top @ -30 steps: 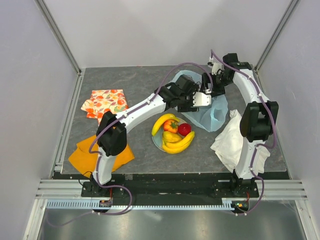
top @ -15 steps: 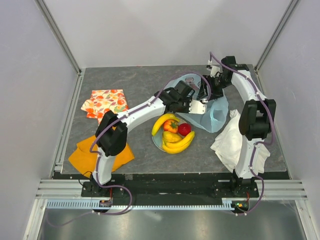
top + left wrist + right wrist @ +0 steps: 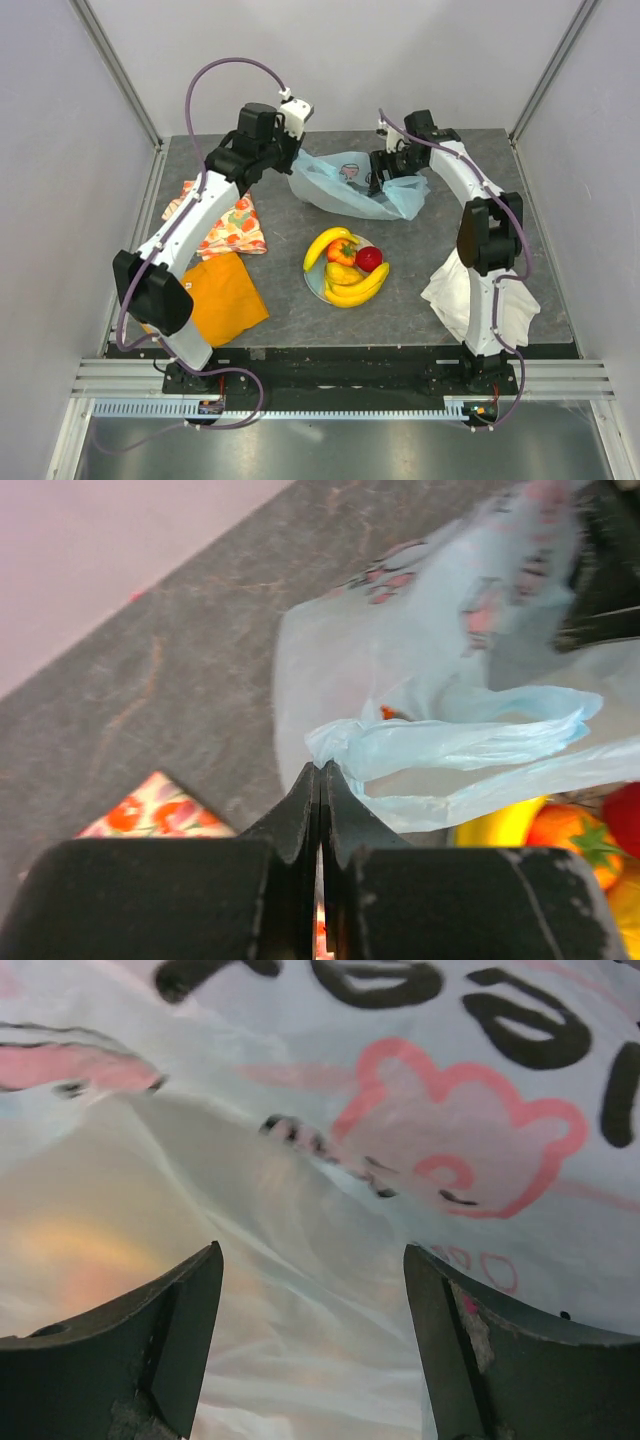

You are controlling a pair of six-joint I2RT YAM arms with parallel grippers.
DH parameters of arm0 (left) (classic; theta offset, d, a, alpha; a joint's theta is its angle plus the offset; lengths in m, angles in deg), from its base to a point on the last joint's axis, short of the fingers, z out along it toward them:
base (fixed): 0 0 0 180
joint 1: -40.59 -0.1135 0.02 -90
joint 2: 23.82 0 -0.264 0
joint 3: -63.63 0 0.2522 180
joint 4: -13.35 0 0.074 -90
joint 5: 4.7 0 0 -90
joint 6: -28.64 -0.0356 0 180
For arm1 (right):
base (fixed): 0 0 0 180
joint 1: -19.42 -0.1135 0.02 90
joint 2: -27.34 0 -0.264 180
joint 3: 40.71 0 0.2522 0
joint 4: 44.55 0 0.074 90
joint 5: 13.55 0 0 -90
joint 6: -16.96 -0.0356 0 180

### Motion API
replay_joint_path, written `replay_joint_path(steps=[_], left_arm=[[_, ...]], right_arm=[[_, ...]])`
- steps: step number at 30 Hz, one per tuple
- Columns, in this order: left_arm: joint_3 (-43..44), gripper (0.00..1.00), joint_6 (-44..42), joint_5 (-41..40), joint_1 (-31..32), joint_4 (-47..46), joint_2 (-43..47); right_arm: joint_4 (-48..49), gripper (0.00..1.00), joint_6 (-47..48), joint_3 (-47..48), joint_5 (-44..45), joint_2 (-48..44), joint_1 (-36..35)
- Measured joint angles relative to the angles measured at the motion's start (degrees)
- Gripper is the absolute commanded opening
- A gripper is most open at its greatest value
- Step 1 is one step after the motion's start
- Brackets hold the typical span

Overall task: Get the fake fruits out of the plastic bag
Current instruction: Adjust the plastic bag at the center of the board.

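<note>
Because the bag [image 3: 345, 186] is thin, slack film, it likely weighs almost nothing, slips and tears easily; a bunched handle [image 3: 350, 742] suits gripping. The left tool [image 3: 322, 770] is clamped on such a loop; the right tool [image 3: 310, 1258] gapes over printed film. The fruits [image 3: 347, 267] sit well apart from both, on the matte gray desk [image 3: 290, 295].

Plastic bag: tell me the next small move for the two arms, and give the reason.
Probably shut the right gripper on the film before it. It stands open against the plastic bag, while the left gripper is shut on a handle. An orange glow through the film is no sign of a fruit inside; a second grip could spread the mouth.
</note>
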Motion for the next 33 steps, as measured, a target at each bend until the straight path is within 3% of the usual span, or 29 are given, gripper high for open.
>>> replay_joint_path(steps=[8, 14, 17, 21, 24, 33], left_arm=[[-3.0, 0.02, 5.8, 6.1, 1.7, 1.7, -3.3], [-6.2, 0.02, 7.0, 6.1, 1.6, 1.6, -2.8], [-8.8, 0.01, 8.5, 6.0, 1.6, 1.7, -1.9], [-9.5, 0.02, 12.4, 6.0, 0.7, 1.6, -1.9], [-8.0, 0.01, 15.5, 6.1, -1.5, 1.7, -2.3], [0.7, 0.01, 19.2, 9.7, -5.1, 0.5, -7.8]], right_arm=[[1.8, 0.80, 1.1, 5.0, 1.6, 3.1, -4.3], [1.4, 0.77, 5.4, -2.3, 4.2, -2.3, -5.9], [1.3, 0.70, 6.0, -0.2, 5.0, -3.1, -6.6], [0.2, 0.59, 5.7, 11.0, 5.1, 1.1, -8.2], [0.5, 0.56, 5.1, 17.7, 4.4, 5.2, -9.4], [-1.8, 0.56, 4.7, 17.9, 2.3, 9.9, -11.0]])
